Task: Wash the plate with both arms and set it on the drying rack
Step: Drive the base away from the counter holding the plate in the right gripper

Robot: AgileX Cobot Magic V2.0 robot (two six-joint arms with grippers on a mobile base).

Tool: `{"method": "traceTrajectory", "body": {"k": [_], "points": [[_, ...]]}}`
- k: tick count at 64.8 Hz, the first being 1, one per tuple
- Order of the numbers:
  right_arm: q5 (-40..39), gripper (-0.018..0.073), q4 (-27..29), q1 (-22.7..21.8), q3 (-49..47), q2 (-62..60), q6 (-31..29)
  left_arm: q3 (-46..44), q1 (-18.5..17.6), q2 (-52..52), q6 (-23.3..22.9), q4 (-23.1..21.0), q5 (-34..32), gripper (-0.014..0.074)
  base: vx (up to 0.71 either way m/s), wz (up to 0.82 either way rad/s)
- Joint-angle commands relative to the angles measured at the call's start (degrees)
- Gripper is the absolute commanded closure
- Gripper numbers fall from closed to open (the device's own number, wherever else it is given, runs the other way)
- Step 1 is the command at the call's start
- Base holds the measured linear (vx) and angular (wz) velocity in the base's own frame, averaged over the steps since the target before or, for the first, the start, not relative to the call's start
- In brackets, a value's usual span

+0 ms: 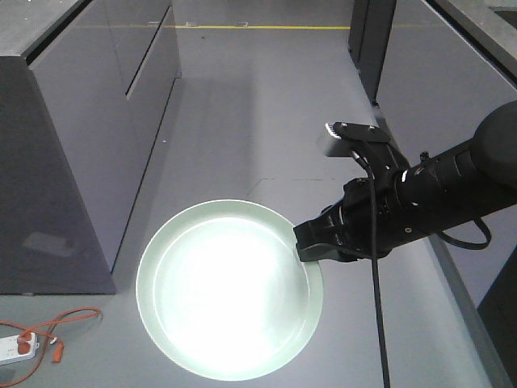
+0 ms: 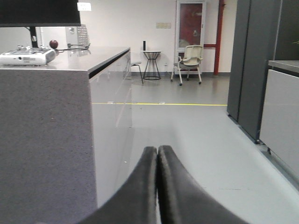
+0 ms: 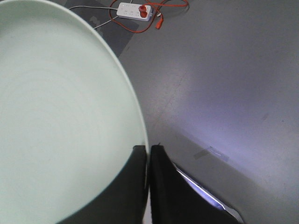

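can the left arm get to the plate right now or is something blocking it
Probably yes. The right tool grips the plate only at its right rim; the left rim is bare, with nothing beside it. The left tool is shut on nothing and its view misses the plate, so it must turn and open.

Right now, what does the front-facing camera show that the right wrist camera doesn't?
Only the front-facing view shows the whole round pale mint-green plate, the bulky black right arm with its small grey box module, dark grey cabinets and a yellow floor line. Only the right wrist view shows, close up, the right gripper with one black finger on each side of the plate's rim. Both show the plate, the grey floor and a white power strip with orange-red cable.
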Motion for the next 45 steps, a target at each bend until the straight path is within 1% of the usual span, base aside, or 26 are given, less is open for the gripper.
{"method": "traceTrajectory", "body": {"k": [1, 45], "points": [[-1.3, 0.0561, 2.4, -0.2, -1.5, -2.2, -0.4, -1.7, -0.3, -0.8, -0.2, -0.1, -4.2, 0.0603, 0.01, 0.20], [-1.3, 0.0561, 2.4, -0.2, -1.5, -2.2, -0.5, -1.7, -0.3, -0.8, -0.2, -0.1, -4.2, 0.0603, 0.08, 0.13]]}}
